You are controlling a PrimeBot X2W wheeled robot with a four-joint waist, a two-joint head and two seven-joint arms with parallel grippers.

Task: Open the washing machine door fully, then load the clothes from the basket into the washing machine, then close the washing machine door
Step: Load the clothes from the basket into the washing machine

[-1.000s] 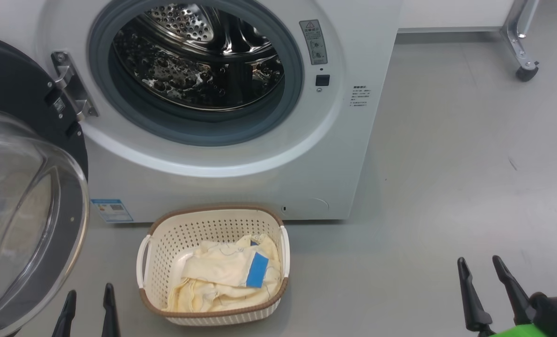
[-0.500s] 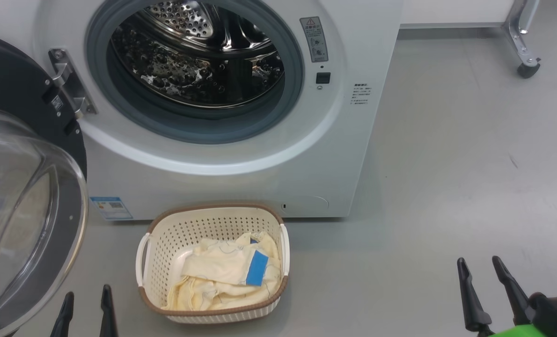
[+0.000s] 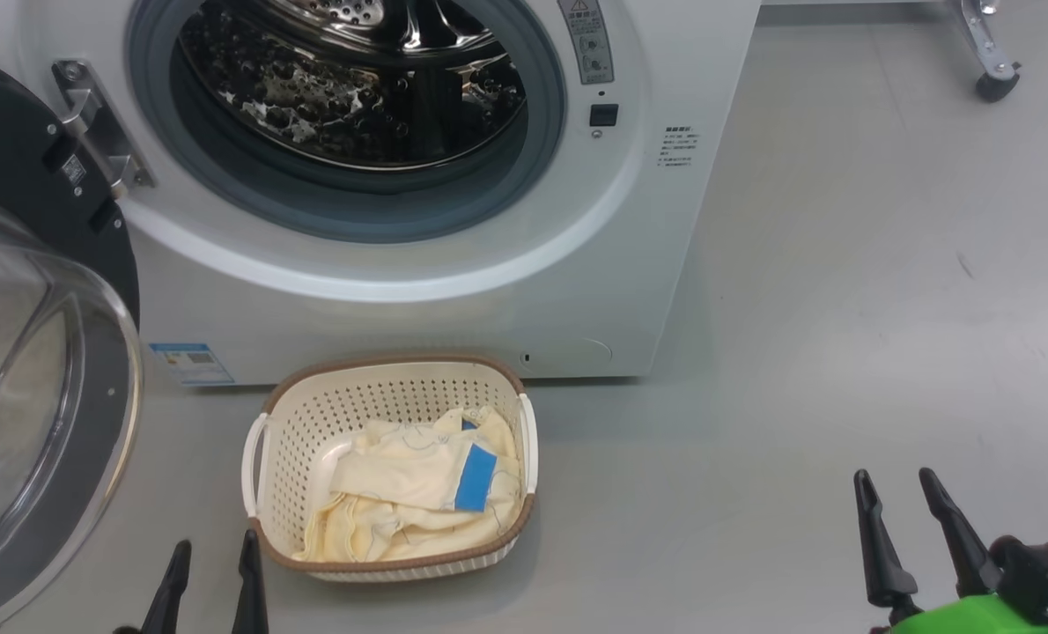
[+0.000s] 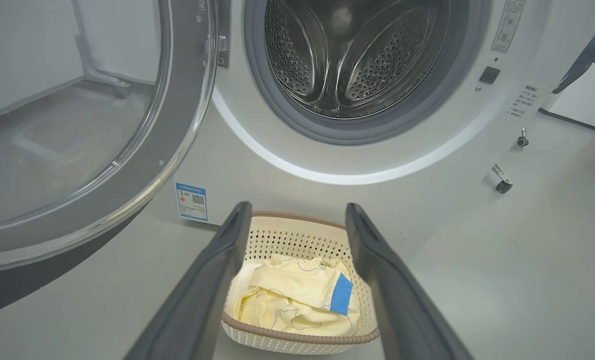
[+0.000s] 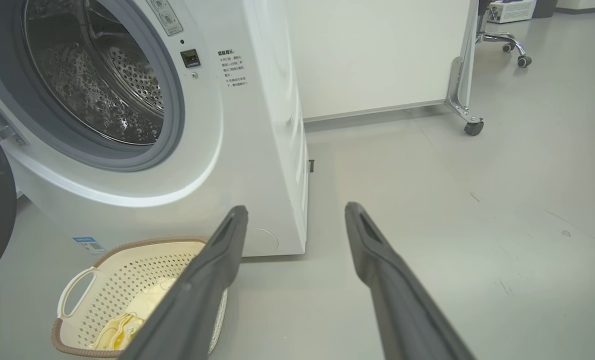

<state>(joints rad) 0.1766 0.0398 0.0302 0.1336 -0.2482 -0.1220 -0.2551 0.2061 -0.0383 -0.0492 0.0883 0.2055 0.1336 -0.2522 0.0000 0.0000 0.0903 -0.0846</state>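
Head view: I am holding my left gripper (image 3: 216, 541) wide and empty at the near left corner of the basket (image 3: 392, 361), and my right gripper (image 3: 894, 475) wide, well apart to the right. The clothes (image 3: 401, 484) are lying in the basket before the washing machine (image 3: 401, 317), its door (image 3: 40, 352) standing open at left. Left wrist view: my fingers (image 4: 202, 280) are framing the basket. Right wrist view: my spread fingers (image 5: 392, 280) are pointing over the floor (image 5: 477, 225).

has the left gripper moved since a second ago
Yes. The left gripper has edged right, closer to the left side of the basket, which stayed put by the washer.
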